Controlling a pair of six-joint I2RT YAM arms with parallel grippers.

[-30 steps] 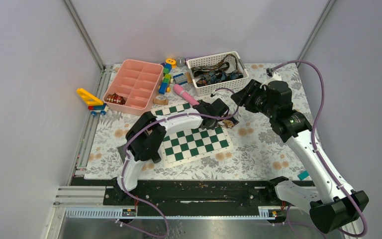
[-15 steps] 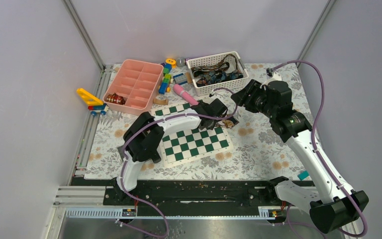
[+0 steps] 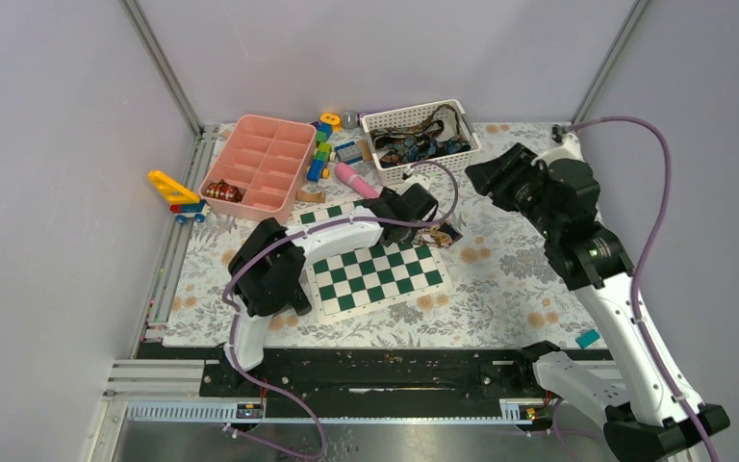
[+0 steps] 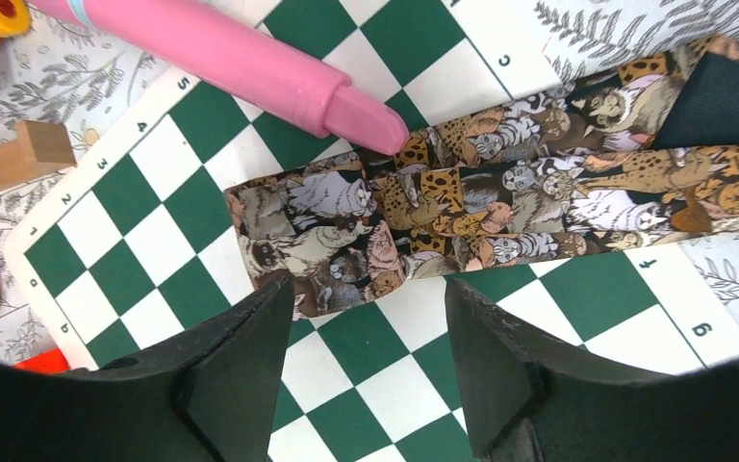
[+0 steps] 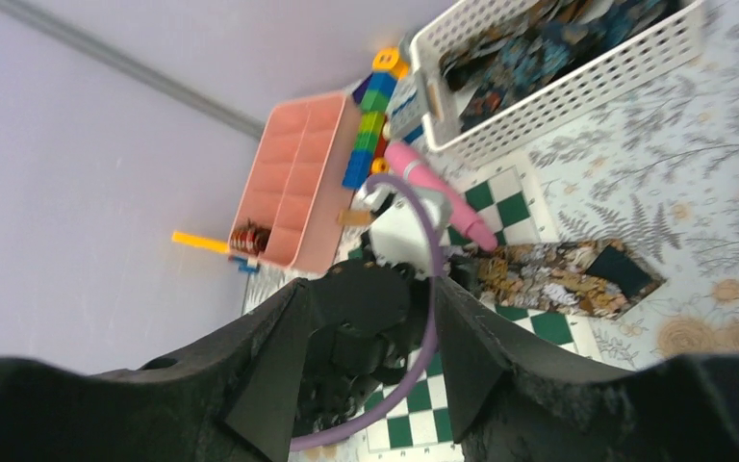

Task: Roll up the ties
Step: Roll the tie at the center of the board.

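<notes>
An animal-print tie [image 4: 539,192] is laid across the chessboard [image 4: 154,183], its folded end below the left pincer [image 4: 368,284], held apart and empty. The right pincer [image 5: 368,289], likewise apart, is held high, well apart from it. Rolling is judged barely begun; the folded end must be gripped and turned.

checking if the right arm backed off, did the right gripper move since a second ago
Yes. The right gripper has mostly risen, staying near the right corner of the white basket, away from the tie.

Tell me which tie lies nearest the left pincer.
The animal-print tie spread on the chessboard by the pink tube; the ties heaped in the white basket lie farther off.
</notes>
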